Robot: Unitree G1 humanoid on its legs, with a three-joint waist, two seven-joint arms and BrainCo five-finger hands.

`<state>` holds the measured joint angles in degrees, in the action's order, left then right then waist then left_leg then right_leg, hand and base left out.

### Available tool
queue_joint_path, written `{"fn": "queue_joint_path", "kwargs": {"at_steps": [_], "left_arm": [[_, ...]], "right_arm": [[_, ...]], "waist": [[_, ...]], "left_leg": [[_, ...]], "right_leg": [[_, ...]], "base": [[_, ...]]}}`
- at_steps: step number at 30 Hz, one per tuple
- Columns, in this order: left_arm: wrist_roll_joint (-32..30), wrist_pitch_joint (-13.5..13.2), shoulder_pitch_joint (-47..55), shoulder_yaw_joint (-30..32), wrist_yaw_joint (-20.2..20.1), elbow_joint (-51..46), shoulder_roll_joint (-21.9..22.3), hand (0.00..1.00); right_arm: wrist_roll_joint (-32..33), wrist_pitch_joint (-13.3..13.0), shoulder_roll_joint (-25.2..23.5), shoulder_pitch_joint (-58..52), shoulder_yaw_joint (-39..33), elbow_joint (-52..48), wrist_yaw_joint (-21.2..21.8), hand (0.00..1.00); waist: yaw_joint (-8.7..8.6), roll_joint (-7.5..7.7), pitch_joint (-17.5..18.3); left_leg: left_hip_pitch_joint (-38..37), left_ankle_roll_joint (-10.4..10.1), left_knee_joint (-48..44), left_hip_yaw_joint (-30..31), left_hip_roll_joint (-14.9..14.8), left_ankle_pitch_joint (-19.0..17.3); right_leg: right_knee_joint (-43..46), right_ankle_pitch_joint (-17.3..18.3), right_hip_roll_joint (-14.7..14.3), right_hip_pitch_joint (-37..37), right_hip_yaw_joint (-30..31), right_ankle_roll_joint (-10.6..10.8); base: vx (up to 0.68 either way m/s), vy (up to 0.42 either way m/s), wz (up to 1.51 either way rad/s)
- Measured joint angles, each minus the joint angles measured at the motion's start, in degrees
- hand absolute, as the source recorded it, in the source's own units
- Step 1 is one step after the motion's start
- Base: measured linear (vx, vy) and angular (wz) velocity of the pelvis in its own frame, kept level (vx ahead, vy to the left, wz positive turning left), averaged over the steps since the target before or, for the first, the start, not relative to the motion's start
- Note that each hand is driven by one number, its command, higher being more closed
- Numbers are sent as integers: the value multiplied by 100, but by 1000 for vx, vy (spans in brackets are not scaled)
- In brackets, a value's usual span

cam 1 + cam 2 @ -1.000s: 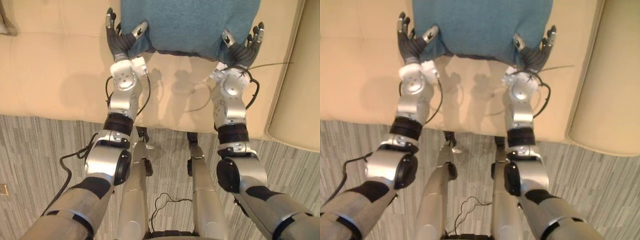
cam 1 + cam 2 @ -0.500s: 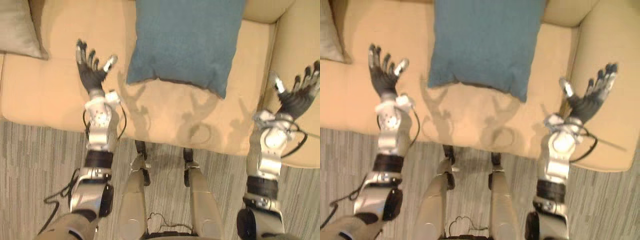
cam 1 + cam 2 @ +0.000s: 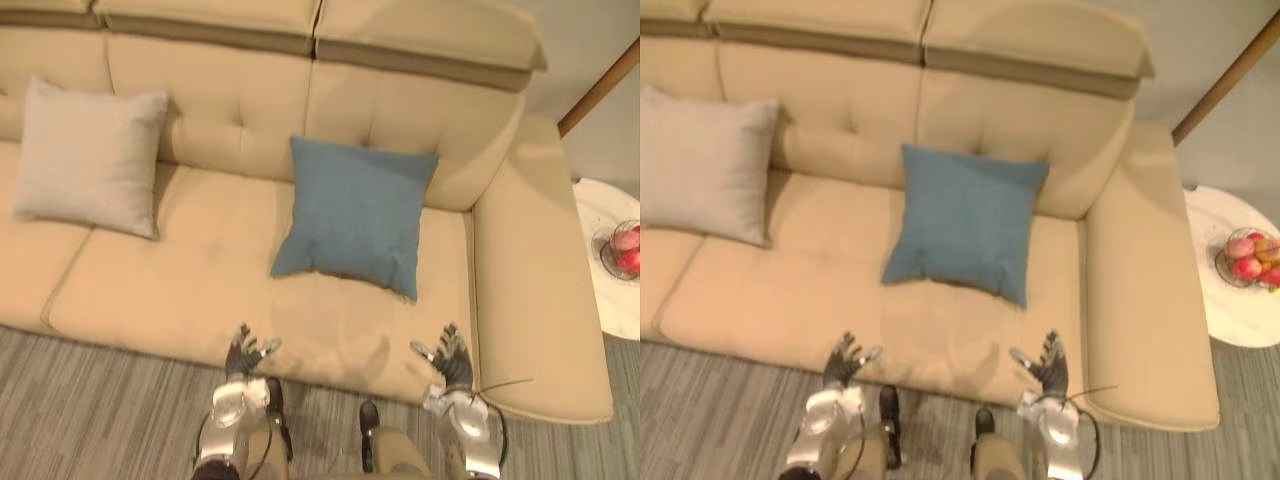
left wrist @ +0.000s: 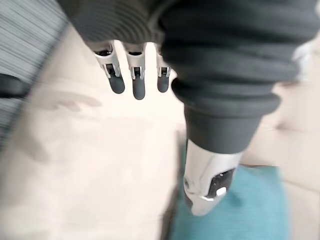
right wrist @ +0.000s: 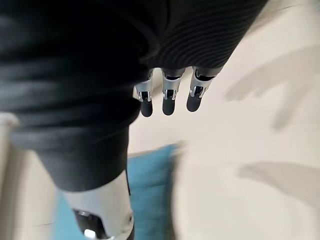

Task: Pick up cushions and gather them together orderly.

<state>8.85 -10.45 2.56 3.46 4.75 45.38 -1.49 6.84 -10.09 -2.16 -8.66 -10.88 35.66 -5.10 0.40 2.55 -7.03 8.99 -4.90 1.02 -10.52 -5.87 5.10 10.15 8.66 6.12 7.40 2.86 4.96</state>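
Both open and empty, left hand [image 3: 242,352] and right hand [image 3: 452,360] face the square teal fabric cushion [image 3: 355,215] centred ahead; the square beige fabric cushion [image 3: 88,155] sits far left.

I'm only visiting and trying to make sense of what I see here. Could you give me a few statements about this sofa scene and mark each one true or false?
1. The blue cushion leans on the backrest of the sofa. True.
2. The left hand grips the blue cushion. False: it is open and empty, near the seat's front edge.
3. The light grey cushion touches the blue one. False: bare seat lies between them.
4. The right hand is open and holds nothing. True.
5. A bowl of fruit stands on the white side table. True.
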Motion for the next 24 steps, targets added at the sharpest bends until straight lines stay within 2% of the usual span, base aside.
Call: {"fn": "queue_joint_path", "kwargs": {"at_steps": [3, 8, 11, 12, 13, 14, 16, 18, 19, 20, 21, 22, 23, 24], "left_arm": [[-254, 30, 19, 12, -35, 393, -26, 0], [-516, 109, -7, -7, -51, 636, -36, 0], [-545, 126, -250, 6, -41, 695, -64, 0], [-544, 125, -299, 64, -32, 672, -29, 0], [-544, 127, -330, 165, -33, 654, -22, 0], [-544, 125, -344, 209, -14, 558, -10, 0], [-548, 119, -315, 244, 2, 456, -44, 0], [-554, 137, -242, 399, 14, 466, -33, 0], [-554, 166, -203, 460, 32, 478, 13, 0], [-555, 199, -106, 445, 38, 479, 158, 0], [-552, 203, -54, 442, 40, 479, 203, 0], [-549, 188, 54, 375, 53, 416, 287, 0], [-538, 199, 57, 215, 59, 413, 304, 0], [-539, 208, 47, 154, 60, 422, 314, 0]], "right_arm": [[9, 75, -6, 1, -89, 649, 71, 0], [79, 165, -16, 131, -188, 879, 122, 0], [224, 177, -51, 321, -162, 1024, 110, 0], [233, 188, -76, 398, -158, 1022, 107, 0], [233, 190, -104, 428, -123, 1013, 108, 0], [233, 196, -120, 392, -113, 1032, 106, 0], [229, 214, -125, 392, -37, 1032, 98, 0], [214, 219, -126, 486, 15, 1031, 96, 0], [204, 221, -104, 557, -6, 1031, 61, 0], [208, 229, -10, 598, -17, 1027, 8, 0], [213, 227, -1, 601, -16, 1027, -6, 0], [217, 214, 57, 602, -18, 1020, -42, 0], [217, 216, 97, 628, -22, 1022, -112, 0], [216, 219, 134, 589, -18, 1026, -158, 0]], "waist": [[-1, 12, 98], [24, 19, 101], [32, 6, 91], [118, -72, 45], [130, -63, 47], [136, 8, 92], [202, 91, 147], [274, 176, 203], [325, 211, 219], [400, -42, 227], [431, -105, 228], [452, -243, 228], [449, -359, 188], [426, -443, 181]], "left_leg": [[-357, -28, 382, -12, 46, 132], [-590, -27, 471, -242, 7, 153], [-256, 46, -55, -305, -274, -47], [-128, 60, -233, -333, -443, -105], [-50, 116, -368, -309, -465, -142], [43, 99, -578, -209, -453, -130], [339, 86, -897, -125, -455, -109], [732, 53, -1313, -91, -473, -87], [957, -4, -1550, -65, -514, -50], [1120, -41, -1597, 16, -739, 109], [1147, -26, -1595, 14, -805, 164], [1273, 52, -1572, 1, -971, 419], [1325, 25, -1381, 14, -1091, 766], [1271, 74, -1009, 10, -1137, 1122]], "right_leg": [[-144, -28, -4, -258, -15, 29], [-120, -241, -48, -338, 68, 162], [225, -587, -207, -1, -122, 189], [548, -506, -240, 127, -204, 98], [1606, -135, -193, 378, -296, 4], [2916, 220, -23, 445, -333, 216], [3730, 331, 154, 357, -192, 351], [3752, 308, 303, -4, 96, 441], [3162, 575, 239, -331, 182, 477], [2619, 999, 19, -526, 49, 415], [2521, 1092, -37, -562, 13, 381], [2343, 1357, -170, -601, -179, 316], [2342, 1543, -313, -576, -378, 183], [2355, 1596, -422, -535, -537, 106]], "base": [[98, -7, -1], [48, 4, -26], [-60, -5, -20], [-89, -28, -13], [-114, -65, 10], [-106, -69, 30], [-154, -143, 27], [-231, -232, 10], [-305, -304, -6], [-336, -315, -10], [-383, -317, -13], [-425, -318, 10], [-450, -305, 30], [-486, -227, 60]]}}
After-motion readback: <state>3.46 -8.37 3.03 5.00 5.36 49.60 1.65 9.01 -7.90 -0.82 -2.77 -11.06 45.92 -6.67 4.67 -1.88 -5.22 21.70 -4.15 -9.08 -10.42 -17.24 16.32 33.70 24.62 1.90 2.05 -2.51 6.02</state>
